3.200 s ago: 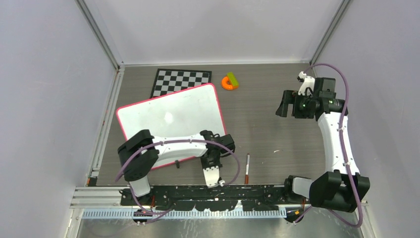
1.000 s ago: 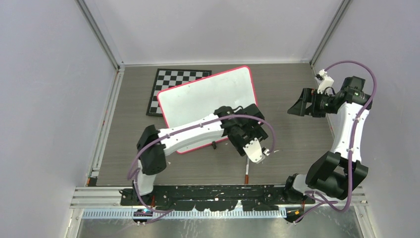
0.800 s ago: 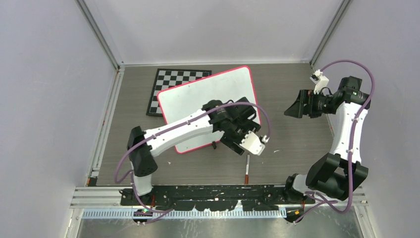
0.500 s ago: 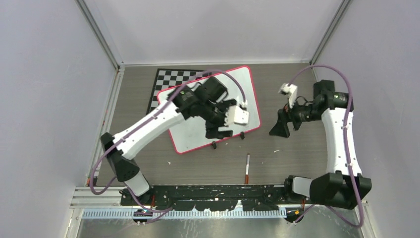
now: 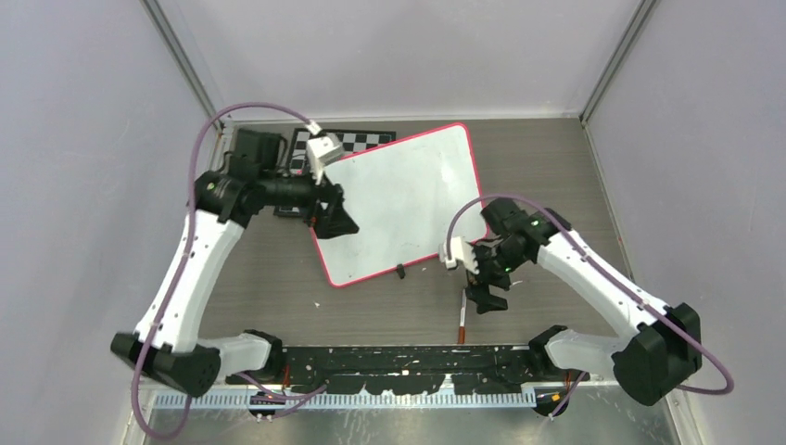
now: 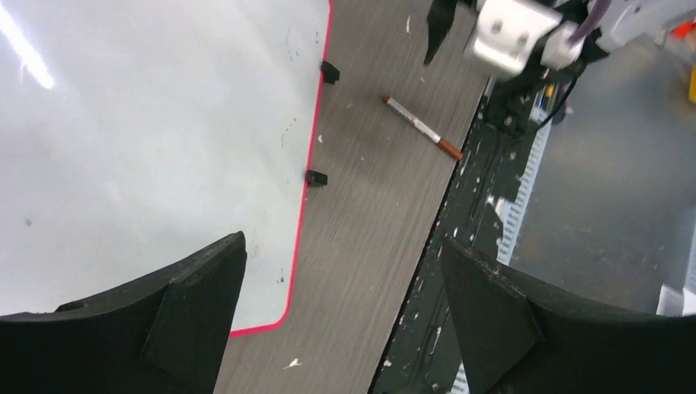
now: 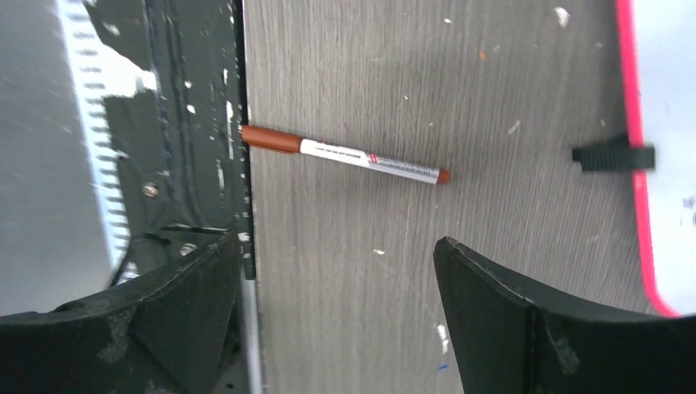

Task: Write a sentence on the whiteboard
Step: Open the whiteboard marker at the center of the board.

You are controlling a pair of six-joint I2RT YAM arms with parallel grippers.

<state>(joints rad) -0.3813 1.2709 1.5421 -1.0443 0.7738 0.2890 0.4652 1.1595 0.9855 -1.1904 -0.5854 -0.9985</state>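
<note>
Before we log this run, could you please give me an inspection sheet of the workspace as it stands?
Surface: dark wood-grain table, scattered white specks.
Job's things: whiteboard lying flat, no writing seen; marker on the table by the front rail.
Clutter: checkerboard, partly under the whiteboard.
Grippers: left gripper open, empty, above the whiteboard's edge; right gripper open, empty, near the marker, not touching.
Cables: purple cable looping along each arm; snags: nothing seen.
Surroundings: pale walls, metal frame.
</note>
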